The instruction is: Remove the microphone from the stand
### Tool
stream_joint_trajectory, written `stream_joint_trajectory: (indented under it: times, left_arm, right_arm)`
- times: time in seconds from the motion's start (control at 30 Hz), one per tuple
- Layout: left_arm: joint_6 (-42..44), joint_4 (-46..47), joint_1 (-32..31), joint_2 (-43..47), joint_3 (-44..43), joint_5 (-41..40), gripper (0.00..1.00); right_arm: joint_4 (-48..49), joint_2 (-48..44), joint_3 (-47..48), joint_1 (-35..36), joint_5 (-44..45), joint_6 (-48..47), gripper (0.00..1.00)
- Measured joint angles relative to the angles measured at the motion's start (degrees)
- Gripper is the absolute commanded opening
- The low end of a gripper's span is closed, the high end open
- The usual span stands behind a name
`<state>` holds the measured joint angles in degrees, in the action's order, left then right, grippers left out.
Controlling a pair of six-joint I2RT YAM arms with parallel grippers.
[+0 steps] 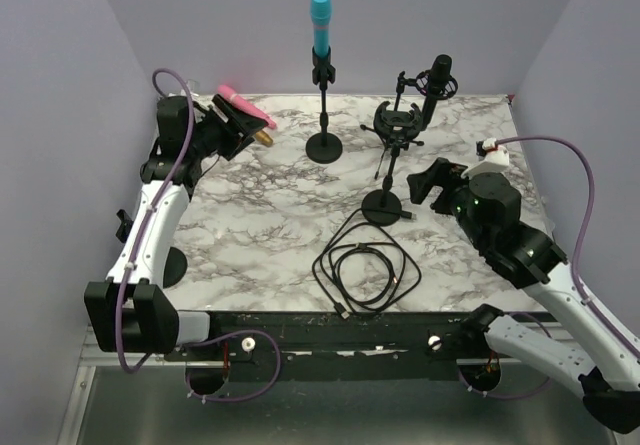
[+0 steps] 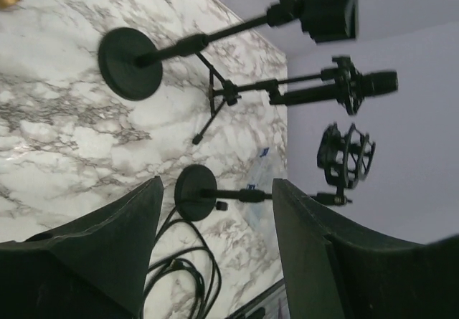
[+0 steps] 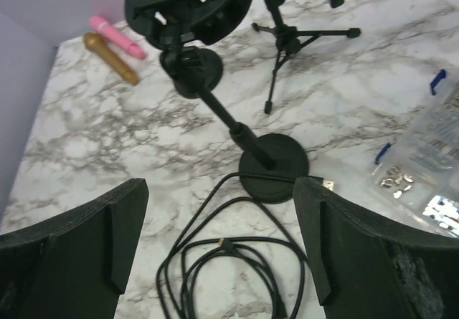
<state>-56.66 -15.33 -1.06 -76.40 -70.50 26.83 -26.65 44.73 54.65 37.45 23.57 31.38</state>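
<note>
– Two robot arms reach over a marble tabletop [image 1: 250, 215]. Where are the microphones?

– A blue microphone [image 1: 320, 20] stands upright, clipped in a round-base stand [image 1: 325, 115] at the far middle. To its right, a black microphone [image 1: 439, 73] sits tilted on a tripod [image 3: 287, 41]. A pink microphone [image 1: 243, 103] and a gold microphone [image 1: 264, 137] lie loose at the far left.

– And the claws?

– The left claw [image 1: 235, 123] hovers at the far left, over the pink microphone. Its fingers are partly open and grip nothing. The right claw [image 1: 432, 180] hangs just right of a shock-mount stand [image 1: 397, 125], near its round base. It is wide open, with nothing held.

– Anything else?

– A coiled black cable [image 1: 365, 265] lies near the front edge, touching that base.
</note>
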Motion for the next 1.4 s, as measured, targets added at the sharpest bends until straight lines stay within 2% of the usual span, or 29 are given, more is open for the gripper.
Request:
stream_joint_trajectory:
  times: [0.07, 0.2, 0.3, 0.47, 0.67, 0.73, 0.77, 0.83, 0.87, 1.4]
  left_arm:
    - [2.7, 1.8, -2.2, 2.2, 2.1, 0.5, 0.65]
    - [8.1, 5.1, -8.0, 5.7, 3.2, 3.0, 0.66]
    - [11.8, 7.4, -11.4, 6.5, 2.6, 5.8, 0.66]
    - [15.0, 7.9, -12.5, 6.1, 1.5, 8.7, 0.66]
    - [15.3, 8.9, -13.0, 5.4, 1.5, 11.2, 0.66]
    - [15.3, 9.0, -13.3, 4.9, 1.5, 11.8, 0.67]
    - [15.2, 9.0, -13.3, 4.5, 1.5, 12.2, 0.70]
    - [15.1, 9.0, -13.3, 3.9, 1.5, 12.8, 0.85]
    - [15.1, 9.0, -13.3, 3.7, 1.5, 13.0, 0.87]
    - [14.3, 10.1, -13.3, 3.3, 1.5, 15.3, 0.86]
  right_arm:
    - [0.2, 2.5, 0.4, 0.0, 2.8, -1.3, 0.88]
    - [1.3, 9.0, 0.5, 0.0, 5.2, -3.4, 0.76]
    - [2.2, 13.1, 0.6, 0.0, 4.5, -4.6, 0.74]
    - [4.3, 14.5, 3.2, 0.0, 2.8, -6.0, 0.67]
    - [8.6, 16.3, 10.4, 0.0, 2.7, -7.2, 0.52]
    - [9.6, 18.1, 12.7, 0.0, 2.8, -7.5, 0.49]
    - [9.9, 19.1, 13.6, 0.0, 2.8, -7.6, 0.48]
    - [10.4, 21.0, 15.0, 0.0, 2.8, -7.8, 0.44]
    - [10.4, 21.8, 15.5, 0.0, 2.8, -7.8, 0.43]
    - [9.7, 25.6, 16.4, -0.5, 6.4, -8.0, 0.43]
